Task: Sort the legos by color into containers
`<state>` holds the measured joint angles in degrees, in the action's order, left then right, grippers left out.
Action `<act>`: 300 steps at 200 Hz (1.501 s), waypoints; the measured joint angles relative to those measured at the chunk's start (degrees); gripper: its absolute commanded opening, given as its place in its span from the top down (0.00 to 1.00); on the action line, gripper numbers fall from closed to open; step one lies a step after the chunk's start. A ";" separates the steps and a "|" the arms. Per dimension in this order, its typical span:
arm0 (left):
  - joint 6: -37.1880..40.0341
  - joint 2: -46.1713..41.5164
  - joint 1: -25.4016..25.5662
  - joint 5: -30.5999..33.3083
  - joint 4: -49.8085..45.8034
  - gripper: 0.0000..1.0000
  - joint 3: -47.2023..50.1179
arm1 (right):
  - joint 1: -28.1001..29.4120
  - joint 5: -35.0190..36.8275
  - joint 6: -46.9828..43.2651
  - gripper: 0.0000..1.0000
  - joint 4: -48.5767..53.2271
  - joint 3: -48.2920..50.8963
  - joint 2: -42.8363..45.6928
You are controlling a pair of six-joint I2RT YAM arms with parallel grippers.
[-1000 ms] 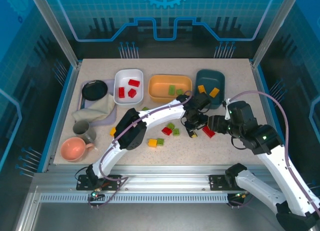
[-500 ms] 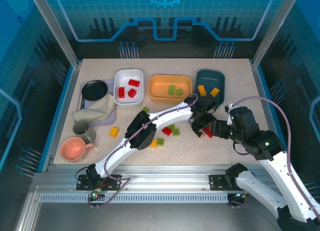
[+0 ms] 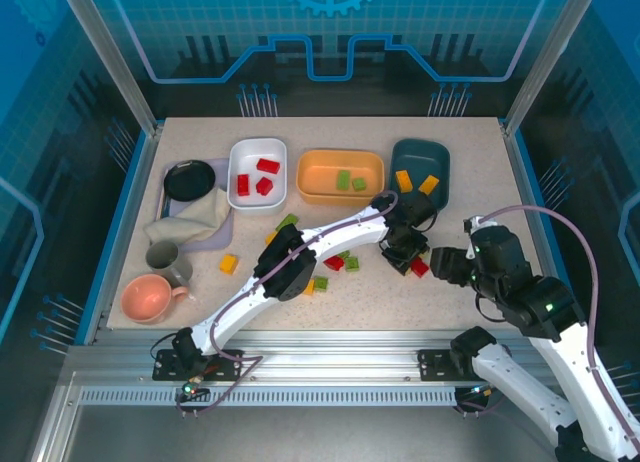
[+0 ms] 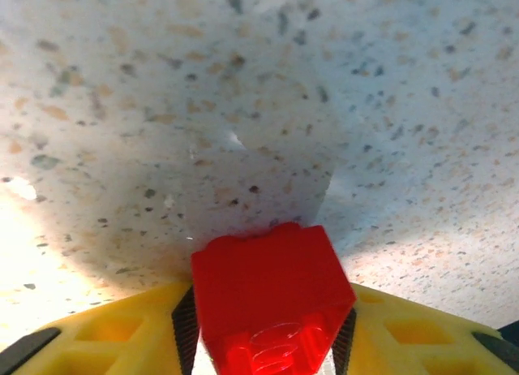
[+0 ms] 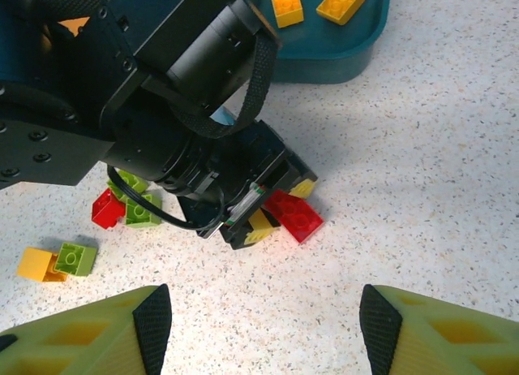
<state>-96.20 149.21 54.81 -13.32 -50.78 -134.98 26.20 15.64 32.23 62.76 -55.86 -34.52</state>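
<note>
The right gripper (image 5: 265,318) is closest to us and hangs in front of the teal bowl (image 3: 420,154). Its fingers are spread wide and hold nothing.

A bit closer to the teal bowl, the left gripper (image 4: 265,333) is low over the table (image 4: 243,107). Its fingers press on both sides of a red lego (image 4: 268,282), so it is pinching it. The brick looks to be sitting on the table, just in front of the teal bowl.

I think this is the grab step. Next, the arm should lift the brick without letting it slip. Then it should carry it far left of the teal bowl to the white bowl (image 3: 250,154), where more red legos (image 3: 263,186) lie.
</note>
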 measured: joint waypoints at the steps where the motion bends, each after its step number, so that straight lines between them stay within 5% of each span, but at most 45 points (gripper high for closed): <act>1: 0.15 0.00 0.00 0.00 -0.02 0.59 0.00 | 0.00 0.00 0.02 0.34 0.02 0.00 0.02; 20: -0.02 0.00 0.02 0.02 0.04 0.67 -0.55 | 0.00 0.46 0.61 0.34 0.68 0.00 0.35; 65: 3.30 -0.83 0.07 3.04 0.02 0.67 -0.35 | 0.00 0.20 0.11 0.34 0.55 0.00 0.24; 98: 9.73 -11.17 -2.60 8.28 -0.26 0.68 10.08 | 0.00 -4.20 -2.56 0.35 -2.93 0.00 -1.62; 126: 16.13 -26.82 -9.66 12.81 -0.09 0.69 22.05 | 1.25 -9.07 -4.79 0.35 -8.83 0.00 -6.10; 170: 29.24 -42.05 -26.16 16.98 -0.37 0.70 30.73 | 12.09 -11.04 -8.59 0.34 -20.63 -2.19 -21.14; 237: 45.22 -38.38 -44.04 20.11 -1.01 0.71 31.56 | 14.71 -16.15 -10.75 0.34 -31.12 -17.29 -47.56; 300: 50.62 -20.81 -46.80 26.43 -0.39 0.70 16.61 | 10.16 -21.97 -10.62 0.34 -31.19 -29.11 -62.73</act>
<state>-45.58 128.40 8.01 13.10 -51.18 -118.37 36.36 -6.33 21.61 31.57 -84.97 -97.25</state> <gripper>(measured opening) 0.336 0.660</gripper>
